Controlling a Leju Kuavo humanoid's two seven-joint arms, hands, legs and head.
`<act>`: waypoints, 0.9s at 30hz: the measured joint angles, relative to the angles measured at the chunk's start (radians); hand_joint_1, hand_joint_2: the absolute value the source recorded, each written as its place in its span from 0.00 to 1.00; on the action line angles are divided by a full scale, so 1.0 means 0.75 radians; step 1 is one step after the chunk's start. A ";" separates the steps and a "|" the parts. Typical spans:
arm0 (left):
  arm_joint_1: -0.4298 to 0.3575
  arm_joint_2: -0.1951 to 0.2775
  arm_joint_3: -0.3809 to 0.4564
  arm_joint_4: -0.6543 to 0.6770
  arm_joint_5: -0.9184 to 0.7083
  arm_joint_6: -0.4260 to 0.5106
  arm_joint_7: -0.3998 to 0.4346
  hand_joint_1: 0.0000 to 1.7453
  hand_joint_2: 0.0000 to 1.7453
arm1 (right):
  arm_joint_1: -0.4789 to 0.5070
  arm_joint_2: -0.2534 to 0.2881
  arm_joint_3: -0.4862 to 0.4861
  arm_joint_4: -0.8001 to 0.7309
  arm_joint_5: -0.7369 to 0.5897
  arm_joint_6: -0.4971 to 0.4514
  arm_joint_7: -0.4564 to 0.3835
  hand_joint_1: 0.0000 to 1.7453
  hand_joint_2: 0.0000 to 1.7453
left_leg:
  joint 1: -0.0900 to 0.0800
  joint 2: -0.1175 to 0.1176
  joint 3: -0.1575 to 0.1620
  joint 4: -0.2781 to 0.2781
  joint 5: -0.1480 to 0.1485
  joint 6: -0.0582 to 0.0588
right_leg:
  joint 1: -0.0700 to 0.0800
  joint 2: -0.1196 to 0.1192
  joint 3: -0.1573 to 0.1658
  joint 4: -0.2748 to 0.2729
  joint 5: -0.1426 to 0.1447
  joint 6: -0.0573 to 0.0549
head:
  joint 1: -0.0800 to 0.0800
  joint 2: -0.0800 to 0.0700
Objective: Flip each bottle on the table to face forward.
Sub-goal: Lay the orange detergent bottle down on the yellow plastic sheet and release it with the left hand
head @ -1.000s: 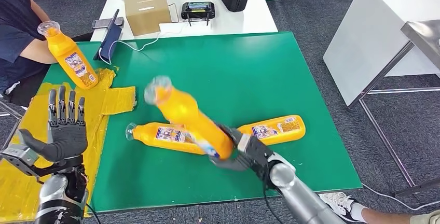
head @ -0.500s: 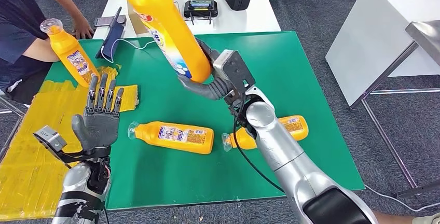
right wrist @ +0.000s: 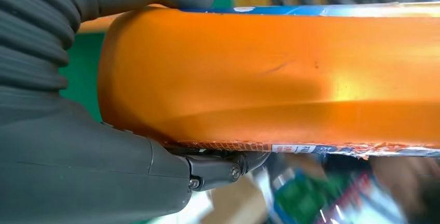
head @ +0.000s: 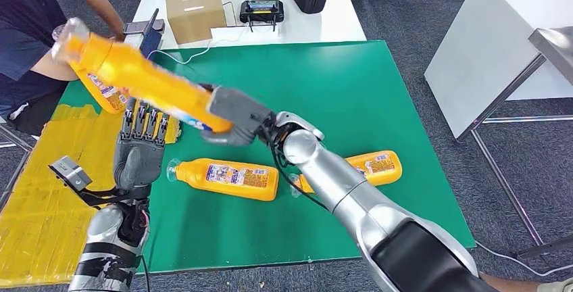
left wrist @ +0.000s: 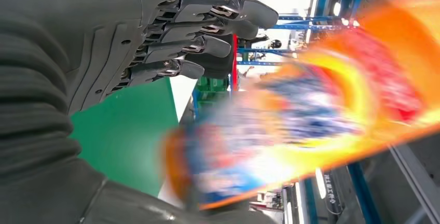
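The right hand (head: pixel 236 113) grips the raised bottle (head: pixel 135 79) at its base, long axis toward the mat's far-left corner. The left hand (head: pixel 138 150), fingers spread, waits apparently just below.

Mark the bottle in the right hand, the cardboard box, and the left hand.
held bottle (head: pixel 145 82), head view, mid body
cardboard box (head: pixel 196 11), head view, front face
left hand (head: pixel 138 157), head view, back of palm

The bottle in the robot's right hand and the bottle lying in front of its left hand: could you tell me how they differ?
The held bottle is in the air, gripped by the right hand; the lying bottle rests flat on the green mat, untouched. Both are orange with clear caps.
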 joint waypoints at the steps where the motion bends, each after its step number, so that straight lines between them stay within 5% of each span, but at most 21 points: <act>1: -0.002 0.000 0.000 0.000 0.004 0.002 0.001 0.00 1.00 | 0.004 0.009 0.030 0.028 0.009 0.005 -0.005 1.00 1.00 | 0.000 0.000 0.000 0.000 0.000 0.000 | 0.000 0.000 0.000 0.000 0.000 0.000 | 0.000 0.000; 21: 0.002 0.011 0.009 0.003 0.021 0.020 0.010 0.02 1.00 | 0.033 0.055 0.266 0.184 0.072 0.044 -0.041 1.00 1.00 | 0.000 0.000 -0.002 0.000 0.000 0.000 | 0.000 0.000 -0.003 0.000 0.000 0.000 | 0.000 0.000; 25: 0.006 0.020 0.008 0.005 -0.050 0.043 -0.019 1.00 1.00 | 0.040 0.066 0.314 0.192 0.072 0.049 -0.043 1.00 1.00 | 0.000 0.000 -0.002 0.000 0.000 0.000 | 0.000 0.000 -0.003 0.000 0.000 0.000 | 0.000 0.000; 27: 0.009 0.028 0.004 0.006 -0.113 0.052 -0.049 1.00 1.00 | 0.040 0.066 0.335 0.193 0.063 0.049 -0.043 1.00 1.00 | 0.000 0.000 -0.002 0.000 0.000 0.000 | 0.000 0.000 -0.003 0.000 0.000 0.000 | 0.000 0.000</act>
